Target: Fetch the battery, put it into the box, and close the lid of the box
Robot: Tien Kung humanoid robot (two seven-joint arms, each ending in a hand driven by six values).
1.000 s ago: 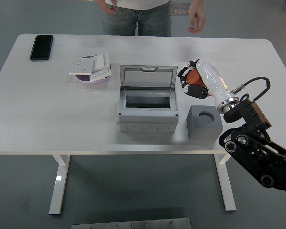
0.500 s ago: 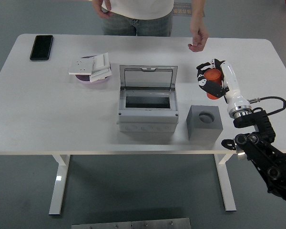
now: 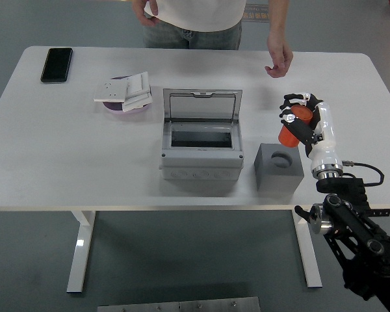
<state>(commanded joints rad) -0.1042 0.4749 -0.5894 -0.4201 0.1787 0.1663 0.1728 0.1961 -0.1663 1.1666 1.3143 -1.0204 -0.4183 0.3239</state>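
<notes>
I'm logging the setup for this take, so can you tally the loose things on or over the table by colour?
Grey: 2, the open box and the block with a round hole
Black: 1, the phone
Orange: 1, the battery in the right hand
Purple: 1, the dish
White: 1, the stack of plates on it
Total: 6

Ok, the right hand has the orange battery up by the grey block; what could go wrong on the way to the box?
The right hand holds the orange battery just behind the grey block, so a low sweep left could clip it. The box has a narrow opening, and its raised lid stands just behind; a misaligned drop may hit the rim or lid. A person's hand hangs close by.
</notes>
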